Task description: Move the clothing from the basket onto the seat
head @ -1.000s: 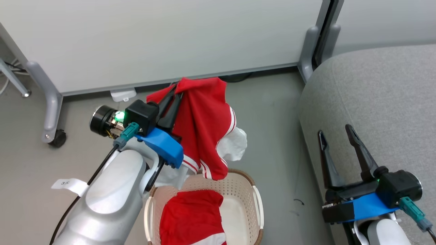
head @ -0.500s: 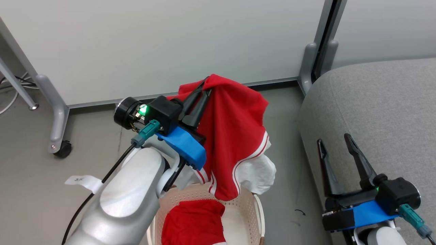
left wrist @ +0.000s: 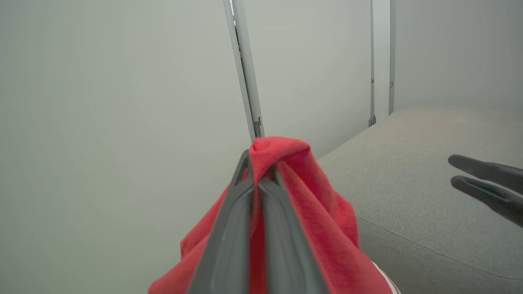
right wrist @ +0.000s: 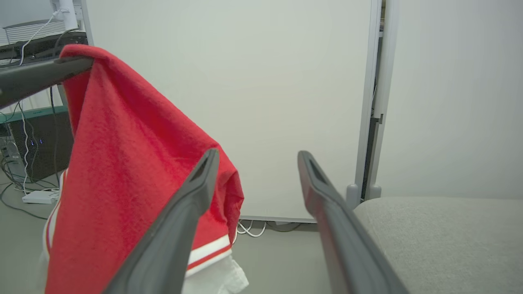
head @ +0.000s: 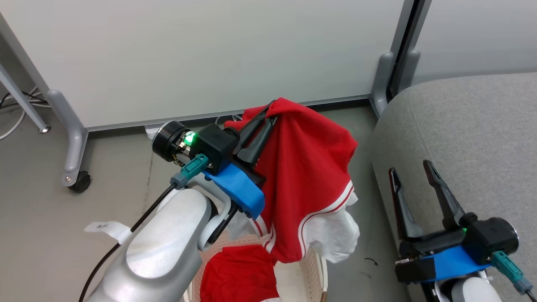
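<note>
My left gripper (head: 270,111) is shut on the top fold of one piece of the clothing, a red garment (head: 306,180) with white stripe trim and a white panel. It hangs in the air above the basket (head: 312,272), just left of the seat (head: 461,134). A second red garment (head: 239,277) lies inside the basket. In the left wrist view the fingers (left wrist: 245,204) pinch the red cloth (left wrist: 327,220), with the seat (left wrist: 408,171) to the right. My right gripper (head: 409,167) stands open and holds nothing, over the seat's near edge. Its own view shows the gripper (right wrist: 257,154) beside the hanging garment (right wrist: 122,163).
A pale grey partition panel (head: 209,54) stands behind, with a wheeled leg (head: 71,138) at left and another post (head: 384,79) by the seat's corner. A white tag (head: 102,228) hangs on my left arm. Cables and a power strip (right wrist: 39,197) sit by the panel's foot.
My left gripper has carried the red garment to the right, closer to the seat, still shut on it. The head camera has shifted a little. The right gripper has stayed open and still.
</note>
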You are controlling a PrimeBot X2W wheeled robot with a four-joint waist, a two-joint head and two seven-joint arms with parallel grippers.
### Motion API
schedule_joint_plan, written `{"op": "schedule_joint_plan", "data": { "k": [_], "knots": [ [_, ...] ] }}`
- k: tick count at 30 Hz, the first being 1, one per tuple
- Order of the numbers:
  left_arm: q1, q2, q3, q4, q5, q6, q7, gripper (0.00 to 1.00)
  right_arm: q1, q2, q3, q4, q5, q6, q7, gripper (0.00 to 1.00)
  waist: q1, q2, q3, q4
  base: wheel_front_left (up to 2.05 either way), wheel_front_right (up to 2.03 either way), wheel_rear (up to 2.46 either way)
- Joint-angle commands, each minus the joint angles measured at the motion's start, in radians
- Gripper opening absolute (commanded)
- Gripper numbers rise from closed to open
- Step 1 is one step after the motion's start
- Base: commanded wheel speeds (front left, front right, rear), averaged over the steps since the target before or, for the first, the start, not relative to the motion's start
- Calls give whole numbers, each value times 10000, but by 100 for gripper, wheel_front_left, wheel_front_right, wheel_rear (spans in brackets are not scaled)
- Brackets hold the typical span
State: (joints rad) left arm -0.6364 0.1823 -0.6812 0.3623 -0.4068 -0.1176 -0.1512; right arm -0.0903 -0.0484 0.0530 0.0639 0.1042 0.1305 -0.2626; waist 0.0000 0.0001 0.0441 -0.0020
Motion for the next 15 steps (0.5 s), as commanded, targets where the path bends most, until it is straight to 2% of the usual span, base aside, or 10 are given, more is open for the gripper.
{"op": "schedule_joint_plan", "data": {
  "k": [1,7,15],
  "knots": [
    [138,55,19,-63,-47,50,-5,0,-111,-34,70,-106,-118,5,-35,100,0,-1,9,-10,0,0,0],
    [115,116,-9,-153,-45,136,6,0,-843,-157,884,-318,-642,5,-35,100,0,-1,96,-48,0,0,0],
    [-64,77,-127,-179,-22,133,-66,0,-2551,-1493,2646,510,-460,5,-33,100,0,-1,222,46,0,0,0]
  ]
}}
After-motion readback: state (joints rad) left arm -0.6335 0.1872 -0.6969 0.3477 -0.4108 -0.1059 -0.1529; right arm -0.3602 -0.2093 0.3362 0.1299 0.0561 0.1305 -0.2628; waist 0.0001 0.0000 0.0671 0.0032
